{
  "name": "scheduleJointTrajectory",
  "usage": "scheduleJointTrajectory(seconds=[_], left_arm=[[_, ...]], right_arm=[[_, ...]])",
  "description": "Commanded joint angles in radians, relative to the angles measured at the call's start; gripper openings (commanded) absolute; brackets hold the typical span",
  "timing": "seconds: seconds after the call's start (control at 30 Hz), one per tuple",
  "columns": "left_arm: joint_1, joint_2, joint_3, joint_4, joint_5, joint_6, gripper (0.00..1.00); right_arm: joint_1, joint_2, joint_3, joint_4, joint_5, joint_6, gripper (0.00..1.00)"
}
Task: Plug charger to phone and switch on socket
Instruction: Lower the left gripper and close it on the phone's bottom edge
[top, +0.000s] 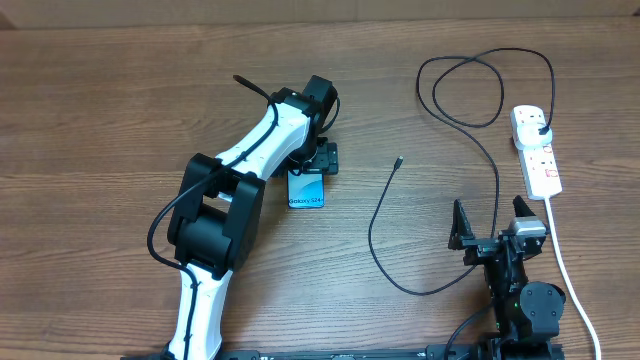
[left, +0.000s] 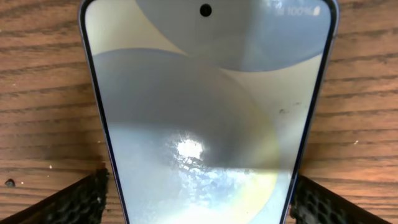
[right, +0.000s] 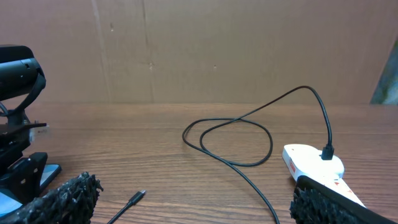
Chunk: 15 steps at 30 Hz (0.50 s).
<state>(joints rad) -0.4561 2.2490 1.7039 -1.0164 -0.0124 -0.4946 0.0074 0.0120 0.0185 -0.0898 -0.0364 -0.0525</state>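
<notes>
The phone (top: 307, 191) lies flat on the table, its light-blue screen up, and fills the left wrist view (left: 205, 112). My left gripper (top: 312, 168) hangs over its far end; the two fingers (left: 205, 199) sit open on either side of it, with a sliver of wood showing at the left finger. The charger's black cable (top: 470, 110) loops from its plug (top: 540, 128) in the white socket strip (top: 537, 150) to a loose connector tip (top: 399, 160), also in the right wrist view (right: 138, 196). My right gripper (top: 490, 228) is open and empty (right: 193, 205).
The strip's thick white cord (top: 570, 280) runs down the right side toward the front edge. The strip (right: 311, 162) lies just beyond my right finger. The cable's slack curves across the table between the phone and the right arm. A cardboard wall stands behind the table.
</notes>
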Motion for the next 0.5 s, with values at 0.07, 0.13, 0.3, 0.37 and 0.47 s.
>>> scheduleJointTrajectory(seconds=[0.07, 0.13, 0.3, 0.37, 0.47], left_arm=[[0.003, 0.08, -0.064, -0.008, 0.002, 0.001, 0.89], [0.004, 0.08, -0.064, -0.01, 0.002, 0.001, 0.87], [0.004, 0.08, -0.064, -0.015, 0.002, 0.001, 0.86], [0.004, 0.08, -0.064, -0.018, 0.001, 0.001, 0.85], [0.004, 0.08, -0.064, -0.019, 0.001, 0.001, 0.83]], right_arm=[[0.005, -0.005, -0.011, 0.006, 0.009, -0.001, 1.0], [0.005, -0.005, -0.011, 0.006, 0.009, -0.001, 1.0], [0.005, -0.005, -0.011, 0.006, 0.009, -0.001, 1.0], [0.005, -0.005, -0.011, 0.006, 0.009, -0.001, 1.0], [0.005, -0.005, -0.011, 0.006, 0.009, -0.001, 1.0]])
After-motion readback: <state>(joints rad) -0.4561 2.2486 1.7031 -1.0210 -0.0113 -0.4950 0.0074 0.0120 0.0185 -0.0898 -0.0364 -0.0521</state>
